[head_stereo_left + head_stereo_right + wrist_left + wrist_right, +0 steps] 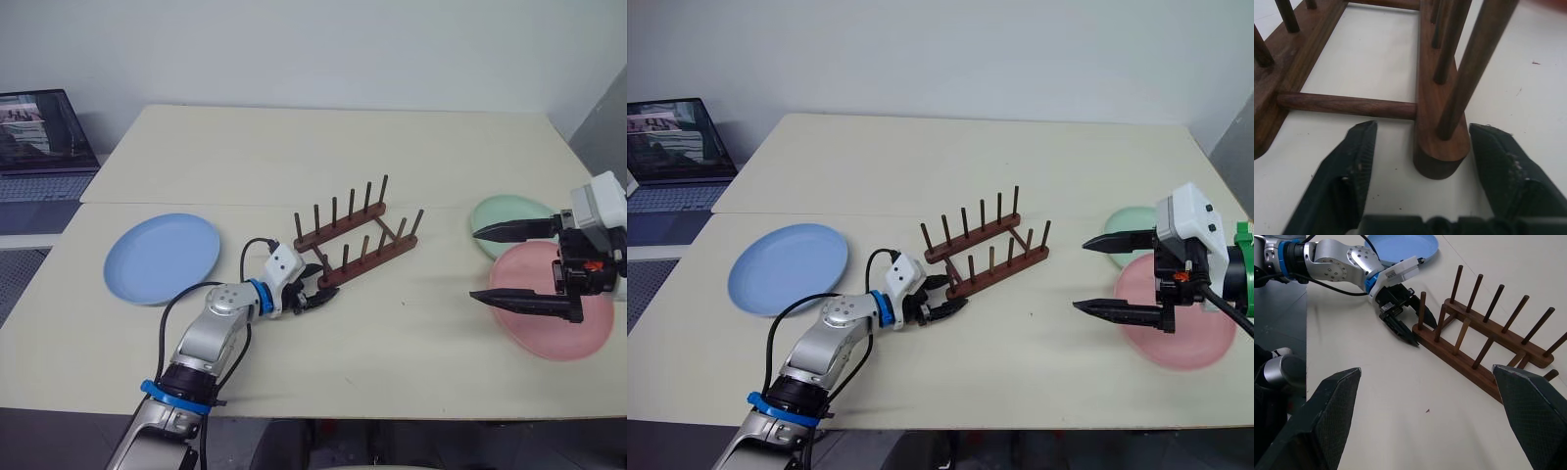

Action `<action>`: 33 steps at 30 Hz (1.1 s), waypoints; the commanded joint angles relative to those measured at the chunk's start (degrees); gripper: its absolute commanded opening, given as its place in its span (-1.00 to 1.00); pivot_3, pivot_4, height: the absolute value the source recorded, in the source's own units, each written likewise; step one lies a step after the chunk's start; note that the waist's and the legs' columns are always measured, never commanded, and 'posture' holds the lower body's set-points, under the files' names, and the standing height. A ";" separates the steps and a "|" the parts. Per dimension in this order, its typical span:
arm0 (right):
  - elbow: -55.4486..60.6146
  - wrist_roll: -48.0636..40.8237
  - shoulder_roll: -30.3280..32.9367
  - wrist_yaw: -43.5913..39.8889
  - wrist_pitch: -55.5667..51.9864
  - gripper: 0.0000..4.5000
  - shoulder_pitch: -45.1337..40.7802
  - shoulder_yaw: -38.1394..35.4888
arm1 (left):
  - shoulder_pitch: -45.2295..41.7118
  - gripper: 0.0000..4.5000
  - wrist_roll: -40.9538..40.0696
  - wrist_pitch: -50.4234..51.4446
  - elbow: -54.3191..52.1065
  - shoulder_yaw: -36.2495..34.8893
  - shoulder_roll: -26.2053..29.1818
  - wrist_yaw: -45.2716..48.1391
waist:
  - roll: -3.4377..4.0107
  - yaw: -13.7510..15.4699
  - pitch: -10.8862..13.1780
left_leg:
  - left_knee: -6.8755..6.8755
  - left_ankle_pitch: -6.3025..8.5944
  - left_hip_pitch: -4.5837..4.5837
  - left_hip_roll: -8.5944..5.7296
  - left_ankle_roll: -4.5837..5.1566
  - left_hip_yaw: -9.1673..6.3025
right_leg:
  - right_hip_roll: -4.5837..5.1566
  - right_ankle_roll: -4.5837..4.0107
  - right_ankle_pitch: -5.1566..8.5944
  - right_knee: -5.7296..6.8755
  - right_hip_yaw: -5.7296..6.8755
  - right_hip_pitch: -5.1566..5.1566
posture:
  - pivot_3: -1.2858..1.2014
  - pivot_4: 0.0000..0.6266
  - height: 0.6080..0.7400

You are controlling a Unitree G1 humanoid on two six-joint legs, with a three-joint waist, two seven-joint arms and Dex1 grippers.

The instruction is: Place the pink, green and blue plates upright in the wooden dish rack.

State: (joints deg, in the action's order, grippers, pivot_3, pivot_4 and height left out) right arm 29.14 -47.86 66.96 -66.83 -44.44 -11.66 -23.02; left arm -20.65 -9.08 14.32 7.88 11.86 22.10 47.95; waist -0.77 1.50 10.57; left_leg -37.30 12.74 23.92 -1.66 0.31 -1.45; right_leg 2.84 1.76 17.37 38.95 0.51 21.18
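Rack (355, 239) prep in hand: my left pincer (315, 294) sits at the near end of one rail, fingers part-open either side of it, not yet clamped. Right pincer (1112, 276) hangs wide open and empty above the pink plate (554, 318). Green plate (507, 215) just behind it, blue plate (162, 257) flat on worktop (294, 147), far left. Next, I judge: steady the rack, then grab pink.

Cream bench (323, 147), seam across it; open laptop (44, 147) at far left edge, screen lit; pale wall behind.
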 commanded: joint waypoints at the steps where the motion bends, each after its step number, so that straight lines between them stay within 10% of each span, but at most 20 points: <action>1: 1.71 -0.84 -0.05 0.73 -0.01 1.00 0.99 -2.69 | -0.32 -0.09 0.69 -1.09 1.84 1.58 -0.47 1.61 | 0.00 0.01 0.00 | 0.00 0.00 0.01 0.00 0.00 0.00 | 0.00 0.00 0.00 -0.01 0.01 0.00 | 0.03 -0.52 1.00; 5: 2.00 -0.54 -0.09 1.01 0.45 1.00 2.89 -3.71 | -0.69 -0.53 0.61 -2.05 2.17 0.95 0.07 2.40 | 0.00 -0.03 0.00 | 0.01 0.00 0.00 0.00 0.00 0.00 | 0.00 0.00 0.00 -0.01 0.01 0.00 | 0.03 -0.52 1.00; 17: 3.53 5.69 1.21 -4.17 3.43 1.00 15.13 -9.97 | -1.66 -0.53 0.04 -11.09 -4.61 4.96 8.08 18.98 | -0.03 0.02 0.01 | 0.11 0.00 0.08 -0.01 0.00 0.00 | 0.01 0.00 0.00 -0.03 0.01 0.09 | 0.03 -0.52 1.00; 31: 6.86 7.72 -0.70 -5.13 3.41 1.00 22.93 -14.53 | -11.41 -0.53 5.03 -22.54 13.74 8.23 2.39 22.69 | -0.10 -0.20 0.06 | 0.07 -0.01 0.07 -0.01 0.02 0.00 | -0.04 0.03 -0.01 -0.03 0.04 0.07 | 0.03 -0.52 1.00; 33: 6.86 7.90 -0.76 -5.15 3.49 1.00 23.10 -14.57 | -11.88 -0.21 5.21 -23.56 15.34 7.65 2.10 22.34 | -0.11 -0.21 0.06 | 0.07 -0.01 0.07 -0.01 0.02 -0.02 | -0.06 0.03 -0.01 -0.03 0.05 0.07 | 0.03 -0.52 1.00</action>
State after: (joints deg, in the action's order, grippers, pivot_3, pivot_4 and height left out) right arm 34.87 -39.96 66.30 -71.77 -41.76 11.44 -35.37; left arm -31.58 -4.14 -7.75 22.77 20.11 24.33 70.58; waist -0.88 1.29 10.63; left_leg -37.23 12.73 23.98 -1.67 0.33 -1.46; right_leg 2.78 1.78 17.36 38.93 0.56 21.25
